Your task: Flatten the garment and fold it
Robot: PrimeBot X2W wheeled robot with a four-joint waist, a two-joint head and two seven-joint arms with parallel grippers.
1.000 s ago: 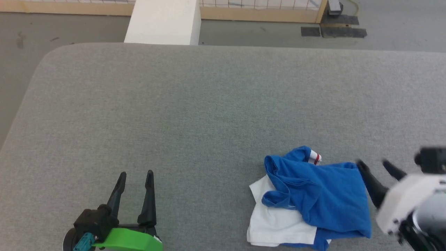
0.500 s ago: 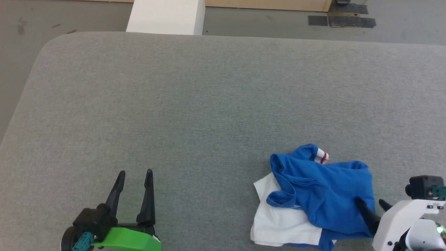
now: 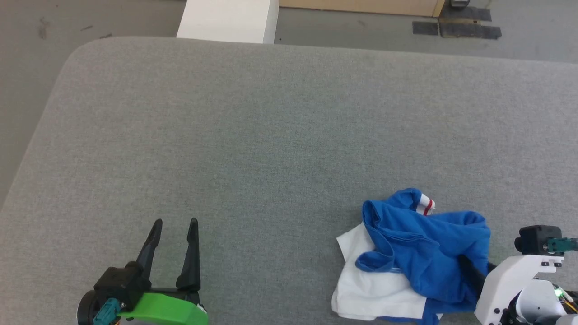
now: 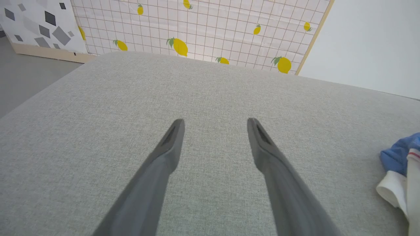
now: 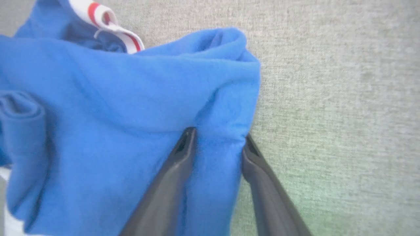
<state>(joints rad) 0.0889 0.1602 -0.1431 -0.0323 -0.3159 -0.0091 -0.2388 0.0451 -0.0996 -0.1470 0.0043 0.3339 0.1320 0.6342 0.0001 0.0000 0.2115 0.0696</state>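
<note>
The garment point(image 3: 429, 243) lies crumpled at the table's near right, blue cloth heaped over a white part, with a red-striped white cuff point(image 3: 426, 205) poking up at its far side. My right gripper point(image 5: 218, 132) stands at the heap's right edge, its jaws narrowed but still apart, astride a raised fold of the blue garment point(image 5: 115, 114). In the head view that right gripper point(image 3: 475, 265) digs into the cloth and one fingertip is hidden. My left gripper point(image 3: 176, 223) rests open over bare table at the near left, holding nothing. The left wrist view catches the garment's edge point(image 4: 398, 157).
The grey fabric table point(image 3: 271, 135) stretches wide to the left and far side of the garment, with rounded corners. Beyond its far edge are a white block point(image 3: 228, 20) and grey floor. A lemon-print panel point(image 4: 197, 29) stands behind the table.
My right gripper came down and in from the garment's right side onto its blue edge, and its jaws have narrowed around a fold. The camera shifted a little. The left gripper stayed put.
</note>
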